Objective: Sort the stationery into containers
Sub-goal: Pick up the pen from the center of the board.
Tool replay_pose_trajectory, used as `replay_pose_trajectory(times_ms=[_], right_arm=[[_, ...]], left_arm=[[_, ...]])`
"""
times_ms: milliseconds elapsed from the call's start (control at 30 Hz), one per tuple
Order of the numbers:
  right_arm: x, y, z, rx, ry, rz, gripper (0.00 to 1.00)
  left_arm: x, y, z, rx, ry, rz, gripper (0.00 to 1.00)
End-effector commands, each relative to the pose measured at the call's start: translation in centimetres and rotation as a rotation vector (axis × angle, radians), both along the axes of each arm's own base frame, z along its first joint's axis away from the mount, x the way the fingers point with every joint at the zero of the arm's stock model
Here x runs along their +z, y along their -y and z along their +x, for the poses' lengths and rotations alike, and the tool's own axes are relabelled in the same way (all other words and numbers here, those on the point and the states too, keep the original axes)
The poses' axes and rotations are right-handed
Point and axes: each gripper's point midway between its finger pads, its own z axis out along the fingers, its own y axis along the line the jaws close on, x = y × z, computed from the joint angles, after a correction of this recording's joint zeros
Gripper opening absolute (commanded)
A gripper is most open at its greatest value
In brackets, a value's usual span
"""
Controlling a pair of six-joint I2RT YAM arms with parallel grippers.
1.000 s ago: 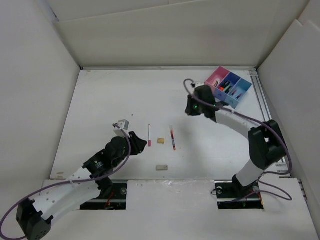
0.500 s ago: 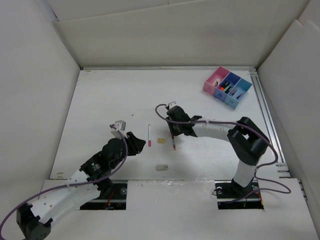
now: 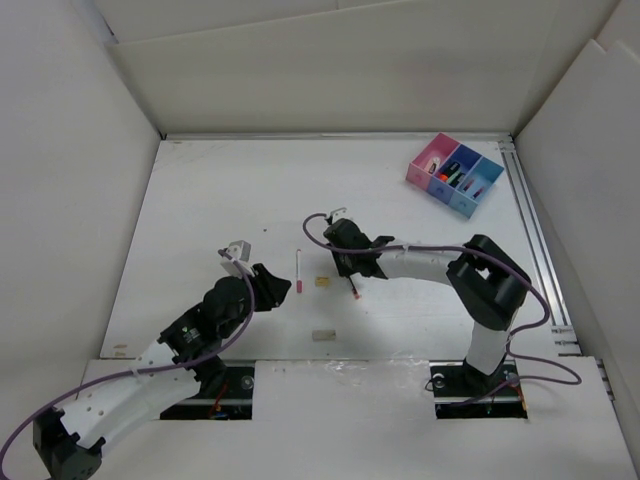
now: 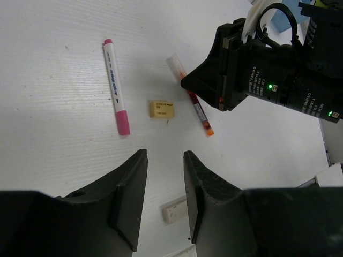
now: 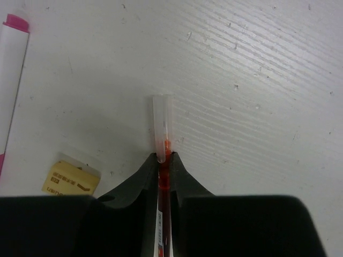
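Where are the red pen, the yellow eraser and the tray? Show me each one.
red pen (image 4: pixel 199 113), left wrist view, on the barrel.
yellow eraser (image 4: pixel 161 109), left wrist view, centre of top face.
tray (image 3: pixel 424 160), top view, bare part of pink bin.

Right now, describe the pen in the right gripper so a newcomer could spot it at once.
Look at the middle of the white table, where three small things lie side by side. The red pen is the rightmost, pinched by the right gripper. Unlike the pink-capped marker and yellow eraser beside it, it is thin, with a clear end.
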Motion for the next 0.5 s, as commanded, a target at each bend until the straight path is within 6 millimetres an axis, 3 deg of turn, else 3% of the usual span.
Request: replay_pose_trajectory(times_ms=[0,133,233,333,367,400,467], right_arm=[[-0.8,0.4,0.0,-0.025,-0.013,-0.037,0.08],[1.9,1.3,1.6,-0.066,0.031,0.014,0.08],[6.0,2.6,3.9,-0.091,0.101,0.076,0.08],[10.5,6.2,8.0,-0.160,0.178,0.138,0.08],[11.0,9.3,10.0,-0.218,0.172,0.153,0.08],[12.9,10.8,11.5,-0.245,0.201,0.178,0.08],[14.8,14.4,14.0,-0.310,0.235,0.213,0.08]], left_arm=[[1.0,0.1,0.1,0.005,0.023,-0.025,0.30],[1.0,0.1,0.1,0.005,0.023,-0.025,0.30],[0.8,0.1,0.2,0.005,0.017,-0.019,0.30],[0.8,0.1,0.2,0.005,0.017,-0.019,0.30],[0.6,0.1,0.2,0.005,0.011,-0.012,0.30],[0.8,0.2,0.3,0.005,0.018,-0.020,0.30],[0.7,0.5,0.3,-0.003,0.015,-0.021,0.30]])
